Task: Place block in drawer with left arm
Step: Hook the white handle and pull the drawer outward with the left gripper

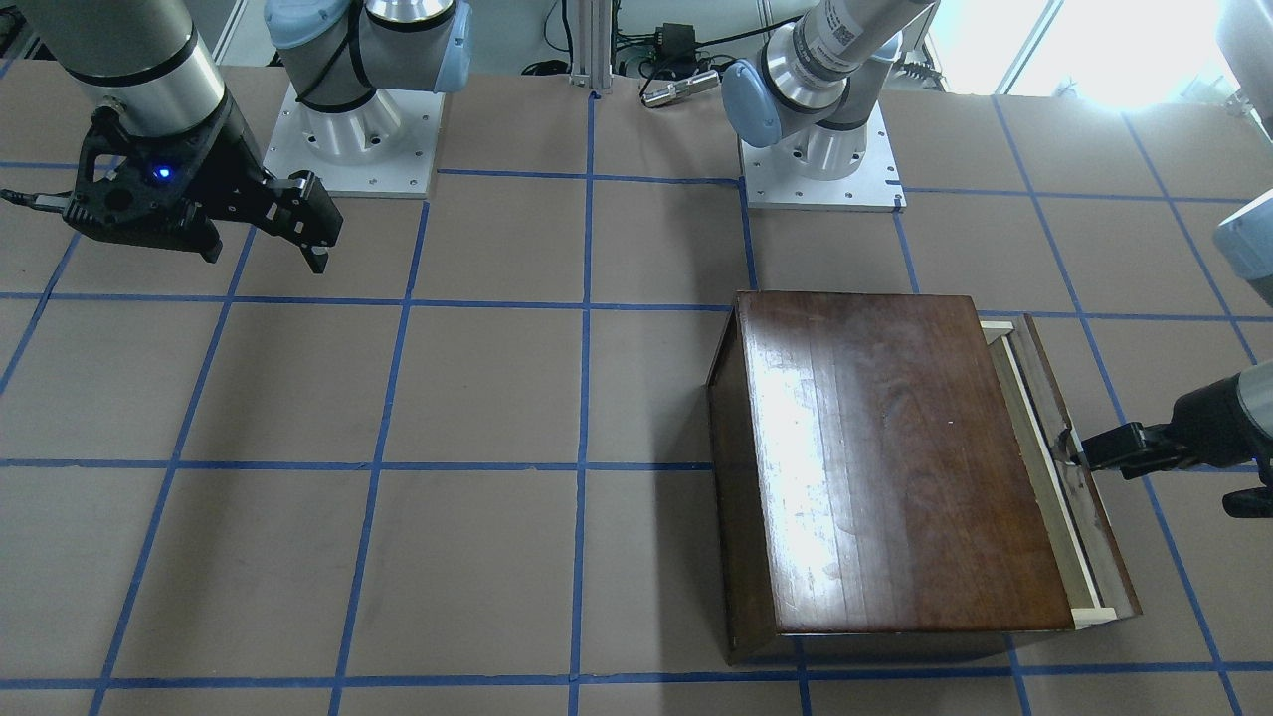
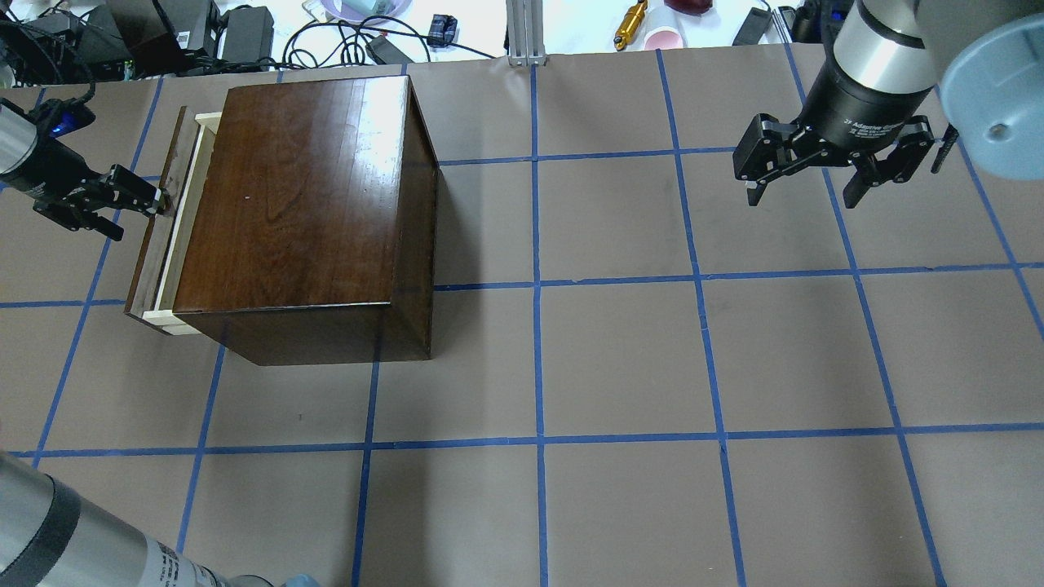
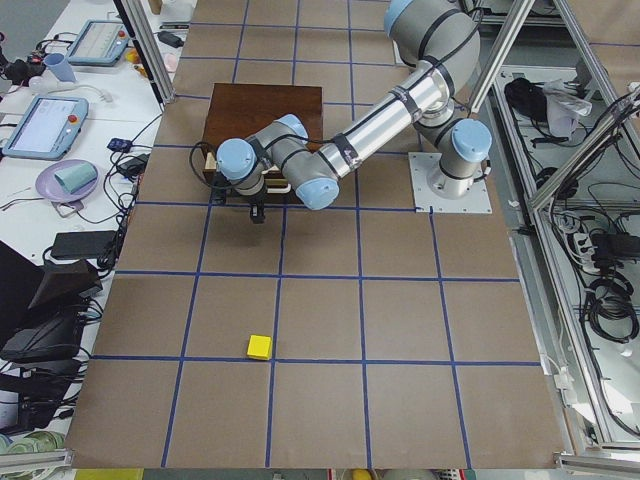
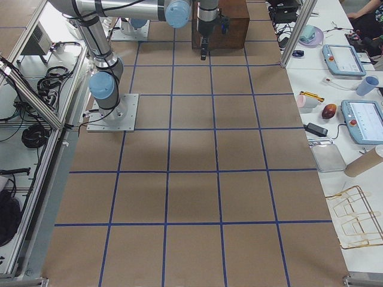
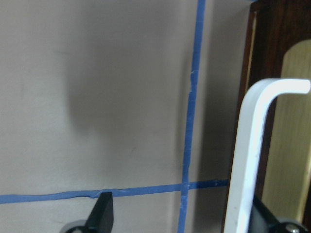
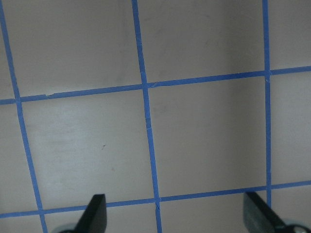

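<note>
Block (image 3: pixel 259 347) sits on the table (image 3: pixel 330 400), well apart from the left gripper (image 5: pixel 183 218), whose spread fingers straddle the barely open drawer's (image 2: pixel 186 220) handle (image 5: pixel 245 160); probably light, rigid, flat-sided, so pinch opposite faces mid-height; right gripper (image 2: pixel 803 194) fingers also apart.

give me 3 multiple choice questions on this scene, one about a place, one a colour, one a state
1. The drawer of the box is: A shut B slightly open C pulled right out
2. The block lies: A in the drawer B on the box C on the table
3. The block is: A red B yellow C green
Answers: B, a strip of pale tray shows beside the box; C, it sits on the table, well apart from the box; B, bright yellow in the left-side view.
</note>
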`<state>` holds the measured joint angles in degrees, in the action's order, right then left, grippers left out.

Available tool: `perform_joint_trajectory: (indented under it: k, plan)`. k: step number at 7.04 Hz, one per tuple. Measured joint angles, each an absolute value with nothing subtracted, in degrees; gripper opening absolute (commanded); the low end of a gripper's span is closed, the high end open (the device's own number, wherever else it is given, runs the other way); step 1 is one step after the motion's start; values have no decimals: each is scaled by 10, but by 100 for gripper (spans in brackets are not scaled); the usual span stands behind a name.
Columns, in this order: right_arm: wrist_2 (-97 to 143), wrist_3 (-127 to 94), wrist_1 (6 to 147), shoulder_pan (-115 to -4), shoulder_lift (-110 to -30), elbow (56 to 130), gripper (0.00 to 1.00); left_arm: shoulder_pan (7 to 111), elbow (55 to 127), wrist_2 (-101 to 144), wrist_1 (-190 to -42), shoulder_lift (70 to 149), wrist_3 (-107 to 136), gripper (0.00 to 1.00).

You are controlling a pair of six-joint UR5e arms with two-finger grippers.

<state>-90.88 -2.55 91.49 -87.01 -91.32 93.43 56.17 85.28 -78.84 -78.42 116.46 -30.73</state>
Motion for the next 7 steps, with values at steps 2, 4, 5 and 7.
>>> perform_joint_trajectory:
  k: [2, 4, 5, 7]
  plan:
    - [-909, -25, 915, -870, -913, 934, 100, 561, 848, -802, -785, 1164, -309, 89]
    - [-909, -25, 915, -870, -913, 934, 100, 561, 846, -811, -785, 1164, -309, 89]
    - [-909, -25, 915, -870, -913, 934, 100, 561, 846, -814, -784, 1163, -310, 89]
    - [-909, -25, 915, -870, -913, 934, 100, 561, 845, -826, -784, 1161, -312, 89]
